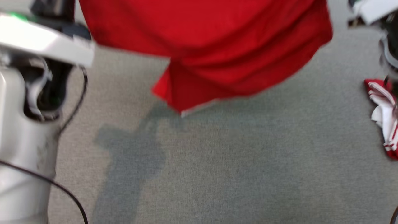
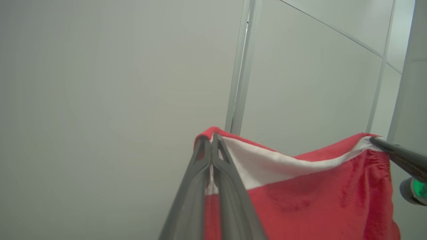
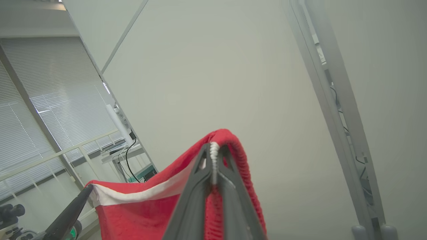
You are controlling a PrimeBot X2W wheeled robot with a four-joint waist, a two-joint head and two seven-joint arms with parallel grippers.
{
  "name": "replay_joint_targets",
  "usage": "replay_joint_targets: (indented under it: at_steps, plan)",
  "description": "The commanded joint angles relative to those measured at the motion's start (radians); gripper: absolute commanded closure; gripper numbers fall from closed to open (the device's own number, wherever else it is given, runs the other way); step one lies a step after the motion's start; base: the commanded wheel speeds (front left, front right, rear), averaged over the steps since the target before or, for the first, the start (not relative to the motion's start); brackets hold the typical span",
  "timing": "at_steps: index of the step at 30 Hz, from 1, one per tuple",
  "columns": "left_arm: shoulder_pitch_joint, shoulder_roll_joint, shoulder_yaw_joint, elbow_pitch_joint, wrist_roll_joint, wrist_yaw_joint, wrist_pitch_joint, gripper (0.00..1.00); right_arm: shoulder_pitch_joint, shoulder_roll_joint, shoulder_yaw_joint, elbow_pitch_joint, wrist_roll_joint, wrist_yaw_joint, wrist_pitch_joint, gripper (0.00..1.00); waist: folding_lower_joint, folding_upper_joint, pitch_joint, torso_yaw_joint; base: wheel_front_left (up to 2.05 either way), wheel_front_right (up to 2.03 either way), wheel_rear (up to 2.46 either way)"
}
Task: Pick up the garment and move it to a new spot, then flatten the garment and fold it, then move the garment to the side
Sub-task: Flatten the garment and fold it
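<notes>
- The left gripper has its two dark fingers pressed together on the top edge of the garment, pinching one upper corner.
- The garment is bright red with a white band along its top edge. It hangs in the air above the grey table top, spread like a sheet between the two grippers, and its top edge sags a little in the middle.
- Its lower part falls in soft folds. One low corner shows a thin pale hem, though the head view is blurred there.
- The right gripper is clamped on the garment's other upper corner. Red ribbed fabric is bunched over the fingertips, with a white seam caught between them.
- Left of the garment, the robot's pale arm stands close to the head camera.
- Below the garment, a dull shadow lies on the table top.
- Right of the garment and well apart from it, a crumpled red-and-white cloth lies on the table top, cut off by the picture's edge.
- Behind the garment is a plain pale wall with a metal post. Window blinds show beyond the corner held by the left gripper.
</notes>
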Motion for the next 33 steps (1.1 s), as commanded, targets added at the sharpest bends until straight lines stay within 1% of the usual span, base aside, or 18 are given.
replay_joint_targets:
  at_steps: [1, 3, 5, 6, 7, 10, 11, 12, 15, 21, 26, 30, 33]
  plan:
    - [-0.064, -0.003, -0.001, 0.024, 0.005, -0.007, 0.003, 1.0, -0.057, 0.001, -0.004, 0.02, -0.023, 0.0, 0.002, 1.0, 0.0, 0.0, 0.107, 0.005, 0.0, 0.0, 0.0]
    - [-0.165, -0.017, -0.005, 0.081, 0.002, -0.015, 0.002, 1.0, -0.154, 0.005, 0.004, 0.057, -0.062, 0.0, -0.012, 1.0, 0.0, 0.0, 0.17, 0.01, 0.0, 0.0, 0.0]
    - [-0.28, -0.037, 0.005, 0.153, 0.004, -0.014, -0.022, 1.0, -0.256, 0.013, 0.019, 0.097, -0.097, 0.0, -0.039, 1.0, 0.0, 0.0, 0.227, 0.016, 0.0, 0.0, 0.0]
    - [-0.392, -0.06, 0.013, 0.223, 0.016, -0.017, -0.069, 1.0, -0.354, 0.026, 0.028, 0.136, -0.117, 0.001, -0.089, 1.0, 0.0, 0.0, 0.278, 0.02, 0.0, 0.0, 0.0]
    - [-0.392, -0.06, 0.013, 0.223, 0.016, -0.017, -0.069, 1.0, -0.354, 0.026, 0.028, 0.136, -0.117, 0.001, -0.089, 1.0, 0.0, 0.0, 0.278, 0.02, 0.0, 0.0, 0.0]
    - [-0.537, -0.102, 0.019, 0.327, 0.029, -0.027, -0.165, 1.0, -0.475, 0.036, 0.04, 0.197, -0.133, 0.0, -0.2, 1.0, 0.0, 0.0, 0.345, 0.031, 0.0, 0.0, 0.0]
    - [-0.581, -0.108, 0.02, 0.358, 0.037, -0.032, -0.197, 1.0, -0.507, 0.041, 0.041, 0.223, -0.132, 0.0, -0.239, 1.0, 0.0, 0.0, 0.369, 0.034, 0.0, 0.0, 0.0]
    - [-0.64, -0.131, 0.024, 0.424, 0.038, -0.047, -0.271, 1.0, -0.542, 0.054, 0.058, 0.275, -0.124, 0.0, -0.315, 1.0, 0.0, 0.0, 0.395, 0.041, 0.0, 0.0, 0.0]
    - [-0.701, -0.154, 0.035, 0.497, 0.035, -0.066, -0.335, 1.0, -0.573, 0.058, 0.091, 0.349, -0.095, 0.0, -0.375, 1.0, 0.0, 0.0, 0.423, 0.049, 0.0, 0.0, 0.0]
    - [-0.681, -0.192, 0.018, 0.608, 0.02, -0.101, -0.362, 1.0, -0.528, 0.036, 0.19, 0.449, -0.029, 0.0, -0.412, 1.0, 0.0, 0.0, 0.471, 0.07, 0.0, 0.0, 0.0]
    - [-0.61, -0.202, 0.002, 0.625, 0.028, -0.114, -0.363, 1.0, -0.47, 0.008, 0.274, 0.495, 0.02, 0.001, -0.414, 1.0, 0.0, 0.0, 0.492, 0.088, 0.0, 0.0, 0.0]
    - [-0.548, -0.206, -0.024, 0.636, 0.037, -0.12, -0.364, 1.0, -0.413, -0.007, 0.32, 0.491, 0.087, 0.0, -0.41, 1.0, 0.0, 0.0, 0.485, 0.096, 0.0, 0.0, 0.0]
    - [-0.491, -0.206, -0.063, 0.63, 0.019, -0.119, -0.364, 1.0, -0.357, -0.023, 0.354, 0.47, 0.139, 0.0, -0.405, 1.0, 0.0, 0.0, 0.469, 0.098, 0.0, 0.0, 0.0]
